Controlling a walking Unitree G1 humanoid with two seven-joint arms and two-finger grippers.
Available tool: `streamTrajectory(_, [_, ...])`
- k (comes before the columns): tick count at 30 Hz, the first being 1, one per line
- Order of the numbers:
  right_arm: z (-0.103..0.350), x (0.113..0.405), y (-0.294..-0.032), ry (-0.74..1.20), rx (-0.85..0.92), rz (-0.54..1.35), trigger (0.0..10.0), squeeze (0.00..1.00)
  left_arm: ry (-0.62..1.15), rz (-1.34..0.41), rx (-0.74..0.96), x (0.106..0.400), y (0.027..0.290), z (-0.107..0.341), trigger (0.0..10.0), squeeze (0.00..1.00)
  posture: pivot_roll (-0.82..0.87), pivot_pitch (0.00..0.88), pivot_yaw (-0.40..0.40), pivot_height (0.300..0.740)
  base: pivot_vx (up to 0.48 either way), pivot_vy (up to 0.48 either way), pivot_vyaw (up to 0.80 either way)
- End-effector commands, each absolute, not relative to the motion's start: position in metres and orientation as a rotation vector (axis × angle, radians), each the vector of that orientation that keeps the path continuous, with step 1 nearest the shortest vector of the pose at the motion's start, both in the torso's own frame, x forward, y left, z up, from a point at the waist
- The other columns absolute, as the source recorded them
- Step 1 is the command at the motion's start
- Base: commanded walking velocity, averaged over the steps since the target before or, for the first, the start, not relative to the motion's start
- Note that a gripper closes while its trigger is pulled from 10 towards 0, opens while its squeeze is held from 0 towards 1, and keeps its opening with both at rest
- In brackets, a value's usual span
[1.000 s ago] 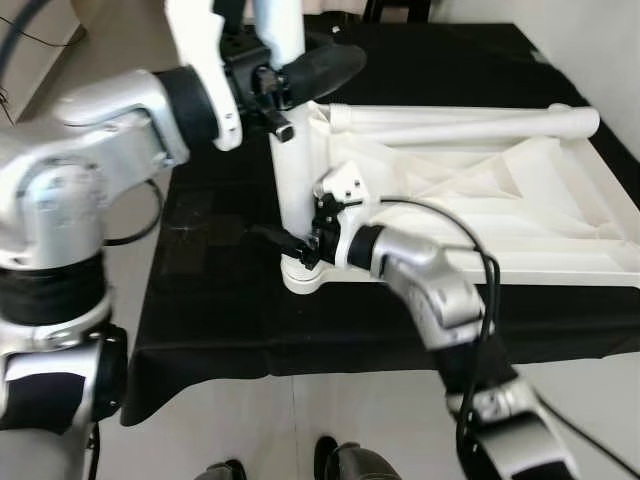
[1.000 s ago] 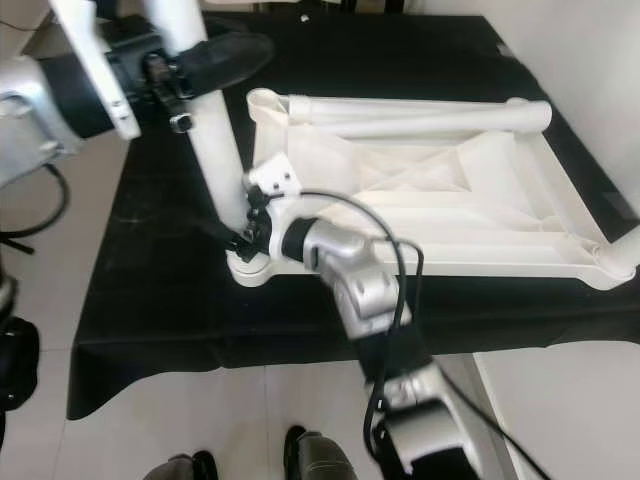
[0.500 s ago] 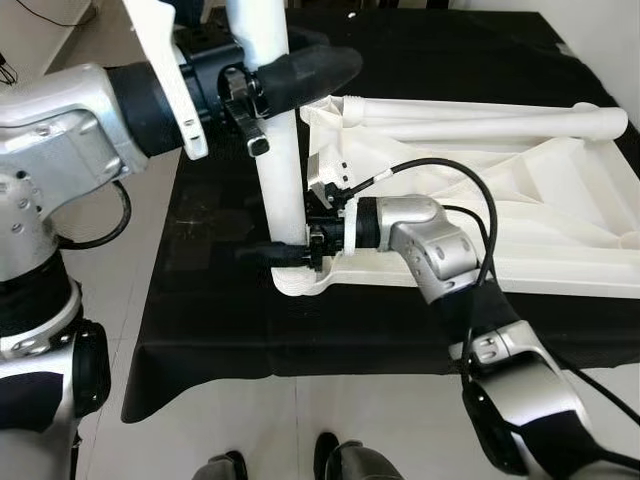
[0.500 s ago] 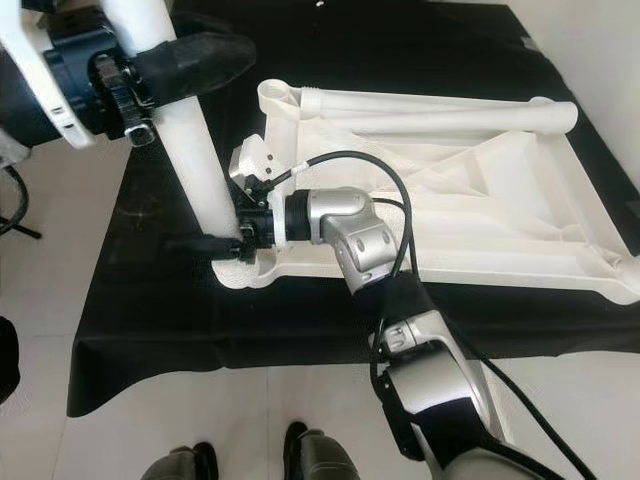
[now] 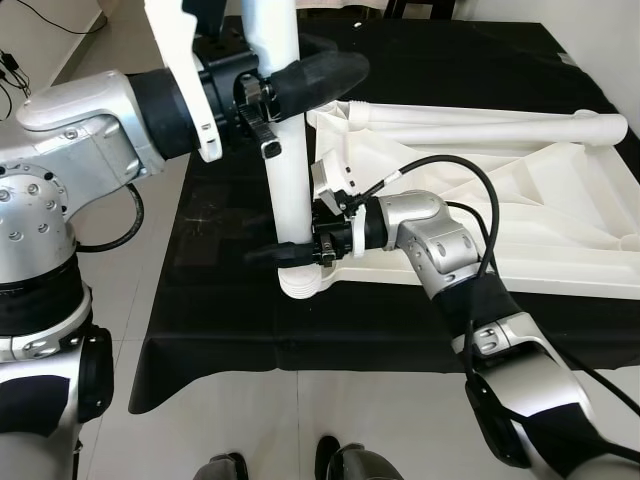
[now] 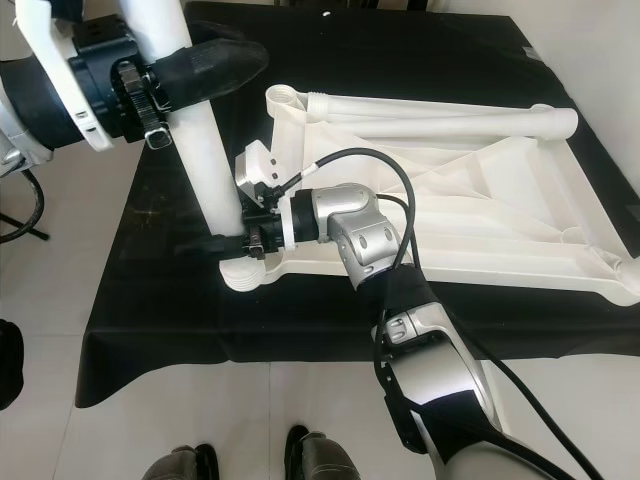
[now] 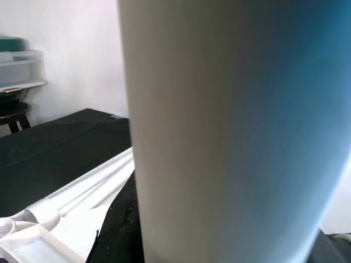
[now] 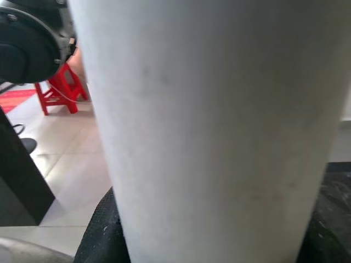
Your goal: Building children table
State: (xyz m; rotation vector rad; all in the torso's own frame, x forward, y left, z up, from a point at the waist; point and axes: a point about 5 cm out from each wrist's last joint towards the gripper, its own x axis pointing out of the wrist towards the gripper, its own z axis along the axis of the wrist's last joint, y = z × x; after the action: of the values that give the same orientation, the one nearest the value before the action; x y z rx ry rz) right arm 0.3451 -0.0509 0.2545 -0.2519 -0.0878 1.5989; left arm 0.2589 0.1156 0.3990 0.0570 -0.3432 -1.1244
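We clamp white table leg [image 5: 283, 150]: left gripper [image 5: 300, 80] high, right gripper [image 5: 290, 255] low. Keep leg plumb, lift out of corner socket [image 5: 300, 283] of upturned tabletop [image 5: 560, 215].

Pale tiled floor [image 5: 200, 400], black-draped table [image 6: 420, 60], red stool [image 8: 55, 90]

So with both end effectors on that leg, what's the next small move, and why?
Probably lift the leg up and away from the corner socket. It is held upright, out of the socket, the left end effector clamped high and the right end effector at its base, over the upturned tabletop.
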Motion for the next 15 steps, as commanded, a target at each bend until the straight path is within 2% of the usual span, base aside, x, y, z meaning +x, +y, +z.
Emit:
streamTrajectory(1, [0.263,0.345,-0.044,-0.125,-0.261,1.600,0.0,0.00,-0.294,-1.198,0.064,0.262,0.106,0.389,0.0,0.00,-0.19,0.172,-0.055,0.740,0.000,0.000,0.00])
streamTrajectory(2, [0.263,0.345,-0.044,-0.125,-0.261,1.600,0.0,0.00,-0.294,-1.198,0.064,0.262,0.106,0.389,0.0,0.00,-0.19,0.172,-0.055,0.740,0.000,0.000,0.00])
streamTrajectory(3, [0.264,0.346,-0.044,-0.132,-0.260,1.592,0.0,0.00,-0.306,-1.183,0.052,0.266,0.105,0.390,10.0,1.00,-0.19,0.166,-0.054,0.740,0.000,0.000,0.00])
streamTrajectory(9, [0.282,0.364,-0.050,-0.207,-0.201,1.410,0.0,0.00,-0.442,-1.084,-0.113,0.293,0.101,0.409,10.0,1.00,-0.20,0.166,-0.049,0.740,0.000,0.000,0.00])
streamTrajectory(15, [0.288,0.368,-0.059,-0.233,-0.164,1.365,0.0,0.00,-0.484,-1.062,-0.159,0.296,0.103,0.410,10.0,1.00,-0.20,0.164,-0.049,0.740,0.000,0.000,0.00])
